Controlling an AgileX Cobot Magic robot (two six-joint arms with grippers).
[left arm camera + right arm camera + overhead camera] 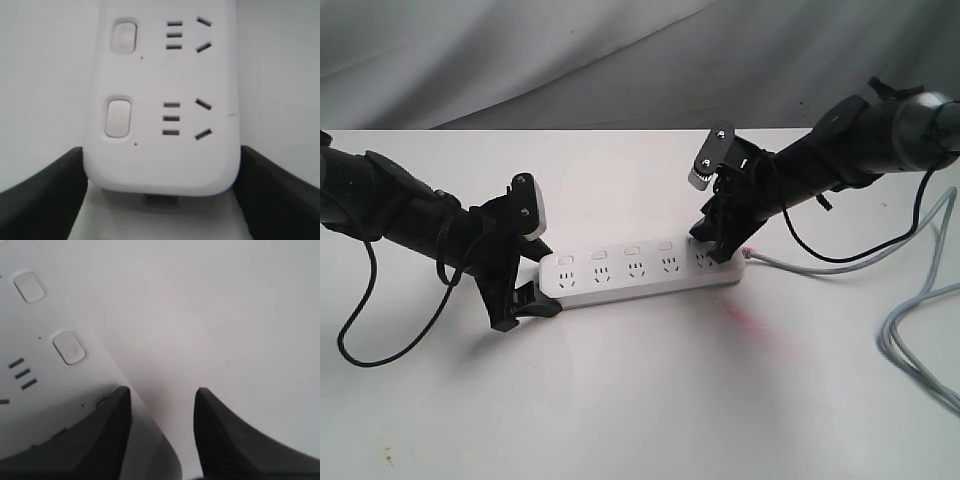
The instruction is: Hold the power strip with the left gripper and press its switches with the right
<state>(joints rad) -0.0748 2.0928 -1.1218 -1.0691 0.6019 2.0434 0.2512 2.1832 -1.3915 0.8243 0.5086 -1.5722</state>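
In the exterior view, a long flat white plastic power strip (640, 268) lies on the white table (650, 400) with its five sockets facing up. A row of small white rounded rocker switches (632, 249) runs along the edge farther from the camera. The black two-finger left gripper (542, 275) is clamped on the strip's left end. The black right gripper (717, 248) hangs over the opposite end, where the grey cord (920, 300) leaves (it loops off across the table).

In the left wrist view, the left gripper's black fingers (40, 200) press against the two long sides of the strip at its rounded end. Two switches sit beside their sockets.

In the right wrist view, the right gripper stands spread, pinching nothing. One finger (100, 440) lies over the strip's rounded end and the other over bare table. Whether the first touches the strip cannot be told.
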